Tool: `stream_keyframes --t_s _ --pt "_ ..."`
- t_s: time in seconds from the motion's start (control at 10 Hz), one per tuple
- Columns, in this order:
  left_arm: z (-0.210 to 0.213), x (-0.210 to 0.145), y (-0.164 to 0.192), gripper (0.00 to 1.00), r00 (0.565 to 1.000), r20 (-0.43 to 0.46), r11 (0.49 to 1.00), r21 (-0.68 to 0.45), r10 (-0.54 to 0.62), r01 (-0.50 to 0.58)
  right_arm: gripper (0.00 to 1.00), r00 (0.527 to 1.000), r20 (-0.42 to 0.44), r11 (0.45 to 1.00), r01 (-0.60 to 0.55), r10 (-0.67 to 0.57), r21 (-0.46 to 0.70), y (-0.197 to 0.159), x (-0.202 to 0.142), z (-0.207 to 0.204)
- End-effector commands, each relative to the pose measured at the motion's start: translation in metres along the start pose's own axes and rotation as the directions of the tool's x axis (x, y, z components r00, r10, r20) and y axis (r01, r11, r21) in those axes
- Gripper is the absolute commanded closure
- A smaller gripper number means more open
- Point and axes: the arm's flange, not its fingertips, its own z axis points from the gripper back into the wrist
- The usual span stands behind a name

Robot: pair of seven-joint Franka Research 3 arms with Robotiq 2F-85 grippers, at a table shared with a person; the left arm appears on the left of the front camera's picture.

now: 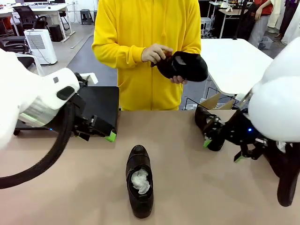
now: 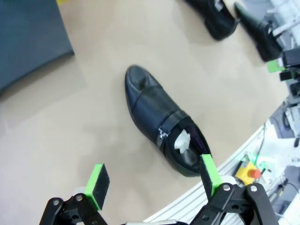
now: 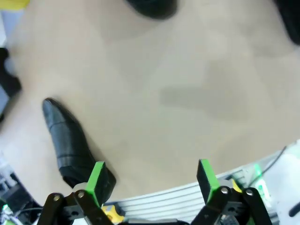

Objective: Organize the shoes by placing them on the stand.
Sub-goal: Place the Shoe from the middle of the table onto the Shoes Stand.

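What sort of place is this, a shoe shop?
Probably a robotics lab in an open office, not a shop: white robot arms reach over the table, with desks and office chairs behind the person.

Light: bright, even, I see only soft shadows | Glare: faint sheen on shoe (image 2: 159,122) | Blur: right wrist view smeared | Edges: wrist views bowed

The left gripper (image 2: 153,178) hangs over the tan table (image 2: 70,122), its green-padded jaws spread wide. Just beyond them lies a black shoe (image 2: 157,122), white paper (image 2: 183,140) in its mouth. Two more shoes (image 2: 215,18) sit at the top right, and the dark stand (image 2: 28,37) at the top left.
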Motion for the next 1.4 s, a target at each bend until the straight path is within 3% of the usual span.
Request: stream_keyframes --t_s 0.0,0.1,0.2,0.3,0.5,0.8,0.9,1.3 --pt "-0.004 -0.003 0.002 0.00 1.000 -0.026 1.000 0.000 0.006 -0.007 0.00 0.995 -0.024 0.995 0.095 -0.094 0.039 -0.048 -0.019 -0.017" --pt "-0.004 -0.003 0.002 0.00 1.000 -0.026 1.000 0.000 0.006 -0.007 0.00 1.000 0.000 1.000 0.000 0.000 0.000 0.000 0.000 0.000" --pt "0.004 0.000 0.001 0.00 1.000 0.004 1.000 -0.003 0.001 -0.001 0.00 1.000 0.000 1.000 0.000 0.000 0.000 0.000 0.000 0.000" --pt "-0.012 -0.008 -0.008 0.00 0.999 -0.038 0.997 0.075 -0.002 0.005 0.00 1.000 0.000 1.000 0.000 0.000 0.000 0.000 0.000 0.000" --pt "-0.057 -0.020 -0.058 0.00 0.992 -0.099 0.987 0.146 0.080 -0.065 0.00 1.000 -0.005 0.999 -0.003 0.002 -0.047 -0.005 0.003 0.014" --pt "-0.096 -0.018 -0.106 0.00 0.974 -0.153 0.974 0.176 0.169 -0.141 0.00 0.980 0.017 0.978 0.200 -0.199 -0.067 -0.060 0.021 0.047" --pt "-0.109 -0.019 -0.120 0.00 0.966 -0.167 0.968 0.192 0.196 -0.163 0.00 0.999 0.000 0.997 0.051 -0.051 -0.058 -0.024 0.011 0.019" --pt "-0.155 -0.008 -0.157 0.00 0.942 -0.201 0.942 0.259 0.267 -0.212 0.00 0.999 0.000 0.997 0.051 -0.051 -0.058 -0.024 0.011 0.019"
